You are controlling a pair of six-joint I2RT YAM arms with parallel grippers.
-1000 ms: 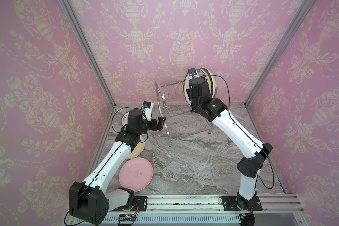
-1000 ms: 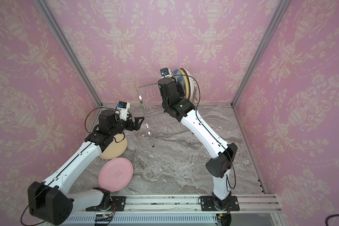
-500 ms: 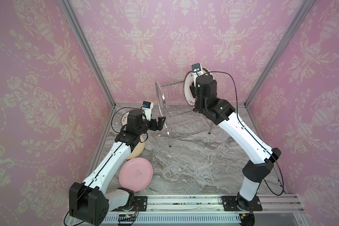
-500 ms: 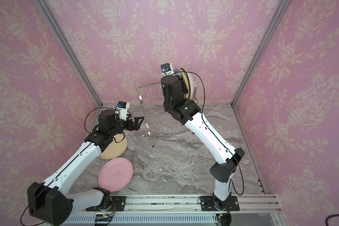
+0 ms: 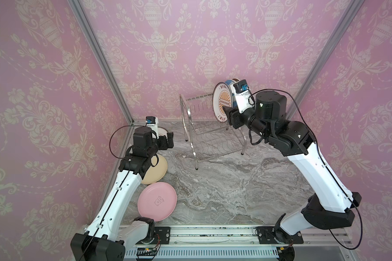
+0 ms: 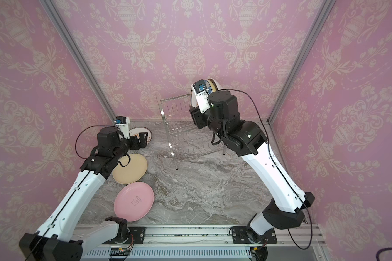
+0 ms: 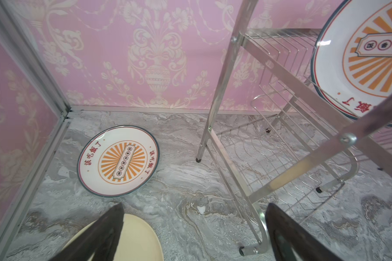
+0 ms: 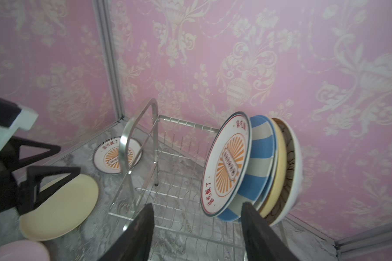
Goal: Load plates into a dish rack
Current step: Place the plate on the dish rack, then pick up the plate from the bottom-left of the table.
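The chrome dish rack (image 5: 204,137) (image 8: 168,180) stands at the back of the table. On its upper tier several plates stand on edge: an orange sunburst plate (image 8: 226,165) (image 5: 222,102) in front, then a blue-striped (image 8: 259,158), a yellow (image 8: 278,162) and a brown floral one (image 8: 290,162). My right gripper (image 8: 197,204) (image 5: 232,115) is open just in front of the sunburst plate's lower edge and holds nothing. My left gripper (image 7: 195,205) (image 5: 169,141) hangs open over the table beside the rack's left leg.
Flat on the table at the left lie a second sunburst plate (image 7: 119,160) (image 6: 143,133) near the back corner, a cream plate (image 5: 155,171) (image 7: 134,239) and a pink plate (image 5: 157,204) (image 6: 134,202). Walls close in on three sides.
My right gripper has opened and drawn back and up, away from the sunburst plate, which stays standing in the rack. The left arm has moved a little to the left.
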